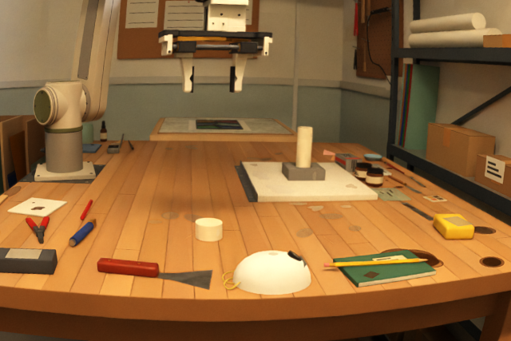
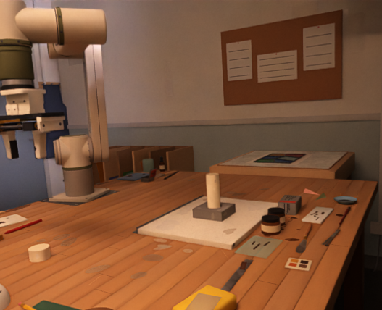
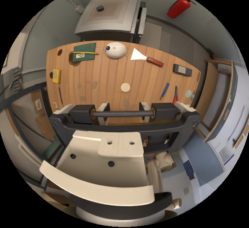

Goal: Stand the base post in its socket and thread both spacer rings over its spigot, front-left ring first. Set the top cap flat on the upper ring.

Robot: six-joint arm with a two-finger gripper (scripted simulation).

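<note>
On the white mat (image 1: 307,182) (image 2: 205,223) right of centre, the cream base post (image 1: 303,146) (image 2: 212,190) stands upright in its grey socket block (image 1: 303,171) (image 2: 214,211). A short cream disc-shaped piece (image 1: 209,229) (image 2: 39,252) (image 3: 125,87) lies on the wood near the front, left of the mat. My gripper (image 1: 212,79) (image 2: 24,149) hangs high above the table, roughly over that piece. It is open and empty. I see no other ring or cap on the table.
The front table edge carries a white dome (image 1: 271,273), a red-handled scraper (image 1: 152,270) and a green notebook with a pencil (image 1: 384,268). A yellow block (image 1: 453,226) lies at the right. Two jars (image 1: 368,173) and small tools sit right of the mat. Pliers and pens lie at the left.
</note>
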